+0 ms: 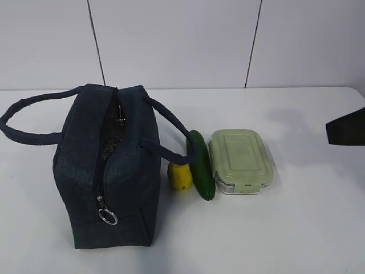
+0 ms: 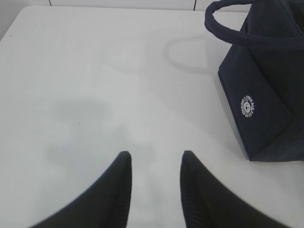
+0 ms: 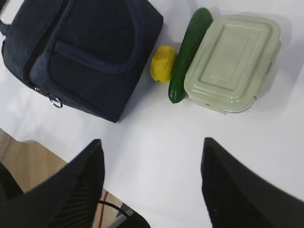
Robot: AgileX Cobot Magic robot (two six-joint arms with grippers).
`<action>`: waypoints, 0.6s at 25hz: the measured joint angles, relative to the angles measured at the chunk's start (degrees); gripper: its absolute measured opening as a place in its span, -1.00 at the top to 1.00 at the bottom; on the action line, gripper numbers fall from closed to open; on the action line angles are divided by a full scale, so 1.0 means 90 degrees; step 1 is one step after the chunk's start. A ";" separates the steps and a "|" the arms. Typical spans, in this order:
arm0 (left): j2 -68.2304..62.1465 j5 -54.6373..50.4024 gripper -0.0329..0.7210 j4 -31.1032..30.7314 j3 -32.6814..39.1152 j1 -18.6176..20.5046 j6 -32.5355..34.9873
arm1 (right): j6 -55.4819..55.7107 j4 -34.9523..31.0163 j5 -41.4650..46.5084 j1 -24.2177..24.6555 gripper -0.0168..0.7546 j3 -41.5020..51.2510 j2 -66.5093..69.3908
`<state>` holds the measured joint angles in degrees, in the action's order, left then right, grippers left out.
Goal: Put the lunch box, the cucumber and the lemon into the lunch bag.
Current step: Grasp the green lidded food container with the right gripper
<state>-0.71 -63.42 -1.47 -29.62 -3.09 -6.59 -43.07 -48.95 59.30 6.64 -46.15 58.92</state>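
- While I am holding both arms off the work, the left gripper (image 2: 154, 190) is hanging partly spread over bare table (image 2: 95, 71), and the right gripper (image 3: 152, 185) is standing wide and empty.
- I am expecting the lunch box (image 1: 240, 160), glass under a sage lid, to be heavy, rigid and slick; I am planning to span its short sides.
- I am judging the cucumber (image 1: 201, 165), touching the box, smooth and likely to roll; mid-length suits.
- I am reading the lemon (image 1: 180, 176), beside the lunch bag (image 1: 108, 171), as small and firm.
- I am seeing soft navy fabric, zipper parted.
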 joint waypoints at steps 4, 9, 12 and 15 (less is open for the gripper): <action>0.0000 0.0000 0.24 0.0000 0.0000 0.0000 0.0000 | -0.0690 -0.0667 0.0477 0.0733 -0.25 0.0000 0.0462; 0.0000 0.0000 0.24 0.0000 0.0000 0.0000 0.0000 | -0.1340 -0.1122 0.1017 0.1024 -0.25 -0.0293 0.1480; 0.0000 0.0000 0.24 0.0000 0.0000 0.0000 0.0000 | -0.1500 -0.1153 0.1021 0.1039 -0.25 -0.0651 0.2088; 0.0000 0.0000 0.24 0.0000 0.0000 0.0000 0.0000 | -0.1607 -0.1153 0.1021 0.1051 -0.25 -0.0903 0.2522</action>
<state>-0.71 -63.42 -1.47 -29.62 -3.09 -6.59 -57.54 -59.33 68.50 16.10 -54.28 81.61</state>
